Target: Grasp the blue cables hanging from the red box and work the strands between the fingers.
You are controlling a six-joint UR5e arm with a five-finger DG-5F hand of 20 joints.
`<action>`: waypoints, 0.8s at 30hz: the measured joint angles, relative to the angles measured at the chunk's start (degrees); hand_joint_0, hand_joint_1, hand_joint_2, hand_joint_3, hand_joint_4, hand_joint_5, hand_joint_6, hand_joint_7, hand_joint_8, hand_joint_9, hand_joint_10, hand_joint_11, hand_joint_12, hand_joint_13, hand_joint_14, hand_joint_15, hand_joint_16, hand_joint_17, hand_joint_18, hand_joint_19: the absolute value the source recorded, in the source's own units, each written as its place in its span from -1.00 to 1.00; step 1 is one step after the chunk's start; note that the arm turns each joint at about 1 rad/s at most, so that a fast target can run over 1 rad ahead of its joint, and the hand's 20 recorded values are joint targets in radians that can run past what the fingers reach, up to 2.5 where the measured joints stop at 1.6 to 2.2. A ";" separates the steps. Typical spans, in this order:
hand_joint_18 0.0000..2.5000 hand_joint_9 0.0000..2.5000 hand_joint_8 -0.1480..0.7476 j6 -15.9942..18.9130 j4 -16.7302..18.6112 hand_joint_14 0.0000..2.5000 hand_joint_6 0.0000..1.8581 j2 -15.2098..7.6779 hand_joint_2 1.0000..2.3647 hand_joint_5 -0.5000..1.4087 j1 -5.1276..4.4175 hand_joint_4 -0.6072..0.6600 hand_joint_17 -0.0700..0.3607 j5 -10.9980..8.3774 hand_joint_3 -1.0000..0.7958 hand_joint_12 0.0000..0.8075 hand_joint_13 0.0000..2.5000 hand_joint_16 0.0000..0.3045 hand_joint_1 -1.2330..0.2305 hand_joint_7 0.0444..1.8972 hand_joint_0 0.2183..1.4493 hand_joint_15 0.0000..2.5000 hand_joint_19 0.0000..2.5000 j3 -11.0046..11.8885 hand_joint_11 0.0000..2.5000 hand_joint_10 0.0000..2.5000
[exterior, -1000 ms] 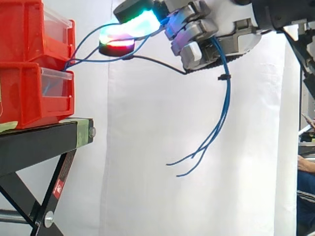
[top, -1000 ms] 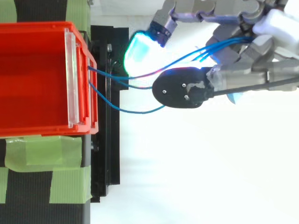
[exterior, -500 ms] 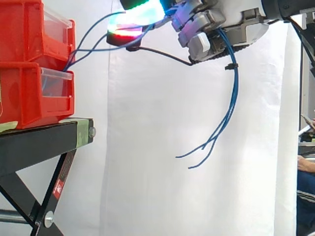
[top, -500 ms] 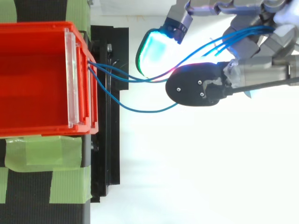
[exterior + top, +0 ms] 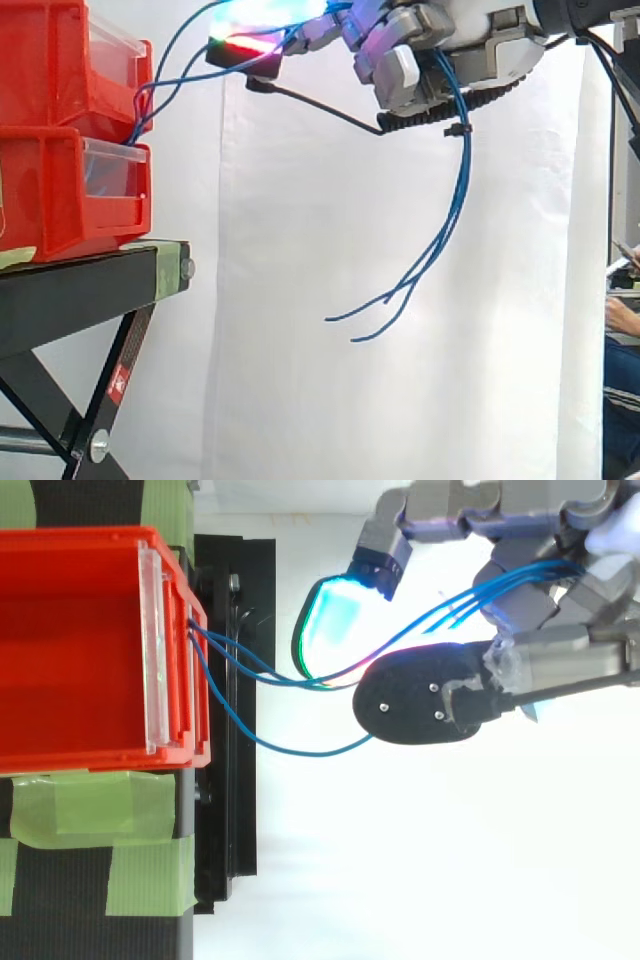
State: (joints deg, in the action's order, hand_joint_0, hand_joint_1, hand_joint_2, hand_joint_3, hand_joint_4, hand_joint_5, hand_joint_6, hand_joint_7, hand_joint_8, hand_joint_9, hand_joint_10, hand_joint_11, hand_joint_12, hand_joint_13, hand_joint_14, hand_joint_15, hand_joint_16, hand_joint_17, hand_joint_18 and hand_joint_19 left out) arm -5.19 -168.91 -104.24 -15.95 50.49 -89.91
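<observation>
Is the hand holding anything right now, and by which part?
Yes: the hand is curled round the blue cables mid-length, between the red bins and their loose hanging ends.

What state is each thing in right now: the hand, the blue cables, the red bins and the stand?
hand: fingers curled round the blue cables, held high beside the bins.
blue cables: running slack from the bins' front up into the hand, loose ends hanging free below it.
red bins: stacked two high, top one open above.
black stand: upright, carrying the bins.
</observation>
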 measured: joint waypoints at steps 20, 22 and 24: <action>0.94 0.10 0.56 2.40 0.02 1.00 -0.99 0.00 -0.98 -0.07 -1.51 0.40 0.10 -0.16 -0.62 0.54 0.44 0.46 -0.24 0.39 -0.13 0.28 -0.47 0.00 1.00 1.00; 0.94 0.10 0.56 2.36 -0.04 1.00 -0.99 0.00 -0.99 -0.05 -1.53 0.41 0.10 -0.22 -0.69 0.54 0.44 0.46 -0.24 0.41 -0.13 0.28 -0.47 0.00 1.00 1.00; 0.94 0.10 0.56 2.32 -0.12 1.00 -0.99 0.00 -0.99 -0.03 -1.58 0.43 0.10 -0.26 -0.76 0.54 0.44 0.46 -0.24 0.43 -0.14 0.28 -0.47 0.00 1.00 1.00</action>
State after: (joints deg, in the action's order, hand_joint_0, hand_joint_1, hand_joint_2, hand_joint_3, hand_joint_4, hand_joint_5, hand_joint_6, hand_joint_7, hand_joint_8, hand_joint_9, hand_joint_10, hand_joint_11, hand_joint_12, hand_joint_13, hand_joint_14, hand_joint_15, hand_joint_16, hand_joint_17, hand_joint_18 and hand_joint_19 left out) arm -2.87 -169.03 -104.24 -17.53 50.23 -89.91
